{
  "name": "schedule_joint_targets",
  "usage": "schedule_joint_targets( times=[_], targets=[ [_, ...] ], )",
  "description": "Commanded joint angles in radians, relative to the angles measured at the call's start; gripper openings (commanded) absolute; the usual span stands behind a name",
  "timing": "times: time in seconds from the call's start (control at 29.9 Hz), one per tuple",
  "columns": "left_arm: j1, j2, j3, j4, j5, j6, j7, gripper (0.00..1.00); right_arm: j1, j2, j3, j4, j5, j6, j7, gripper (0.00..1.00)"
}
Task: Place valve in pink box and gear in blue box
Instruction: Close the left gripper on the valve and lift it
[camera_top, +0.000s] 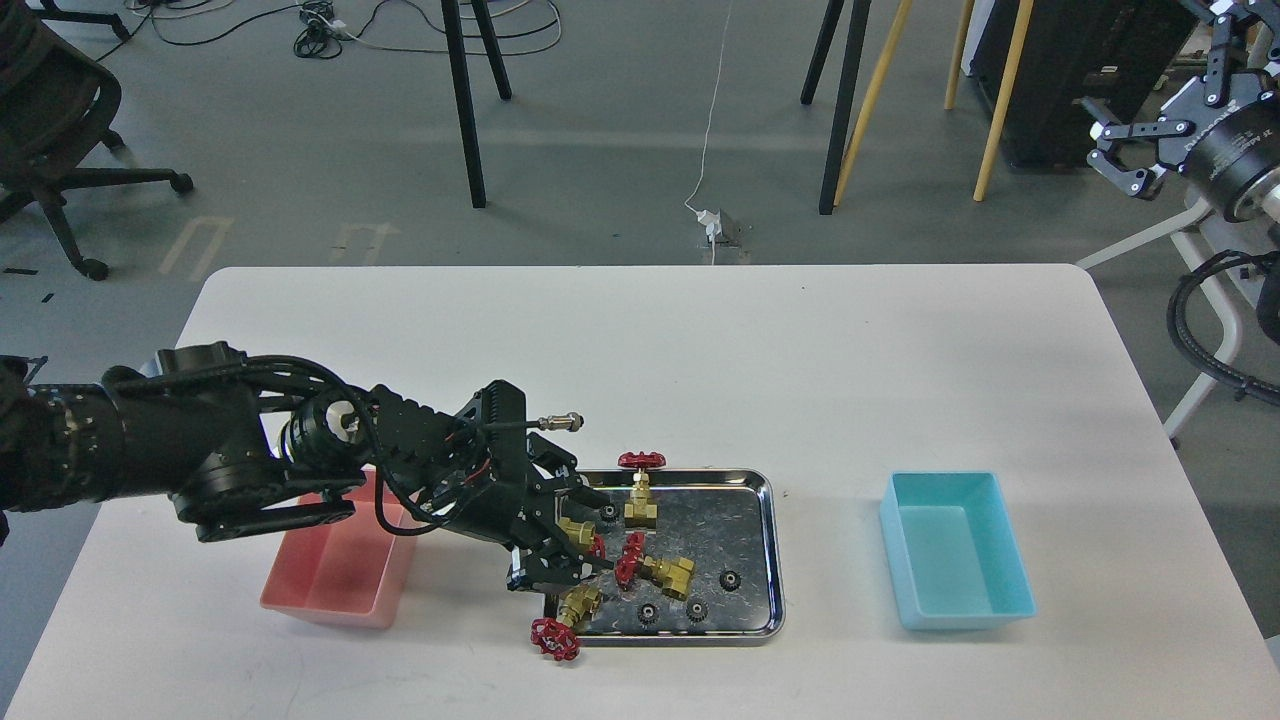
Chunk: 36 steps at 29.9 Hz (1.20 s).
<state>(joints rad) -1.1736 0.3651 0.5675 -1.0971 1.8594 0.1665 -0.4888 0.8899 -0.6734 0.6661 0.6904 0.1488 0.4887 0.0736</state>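
The left claw (580, 545) is down in the steel tray (770, 520), its fingers closed around a valve (578, 533) with its red wheel poking out right. The pink box (340, 585) sits just left behind it, so this arm is nearest. The right claw (1135, 150) hangs open, far up right.

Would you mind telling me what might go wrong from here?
The left gripper is closing around one valve while two others lie close: a valve beside it and a valve hanging over the steel tray's front rim, which a nudge might tip onto the table. The arm also partly covers the pink box.
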Motion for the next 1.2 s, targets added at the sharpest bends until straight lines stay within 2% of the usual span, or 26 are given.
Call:
schedule_joint_targets(
  times=[0.0,0.23,0.53,1.17],
  targets=[
    [0.006,0.001,0.003,0.011,0.003,0.001,0.000,0.65,0.000,0.000,-0.002,0.000,0.000,0.000,0.000,0.99],
    [0.011,0.001,0.003,0.013,0.006,0.001,0.000,0.60,-0.006,0.003,-0.003,0.000,0.000,0.000,0.000,0.99],
    [0.012,0.001,0.005,0.036,0.007,0.008,0.000,0.39,-0.019,0.005,0.003,0.001,0.002,0.000,0.000,0.99],
    [0.023,0.000,0.003,0.036,0.007,0.024,0.000,0.22,-0.025,0.001,0.003,0.001,0.002,0.000,0.002,0.99]
  ],
)
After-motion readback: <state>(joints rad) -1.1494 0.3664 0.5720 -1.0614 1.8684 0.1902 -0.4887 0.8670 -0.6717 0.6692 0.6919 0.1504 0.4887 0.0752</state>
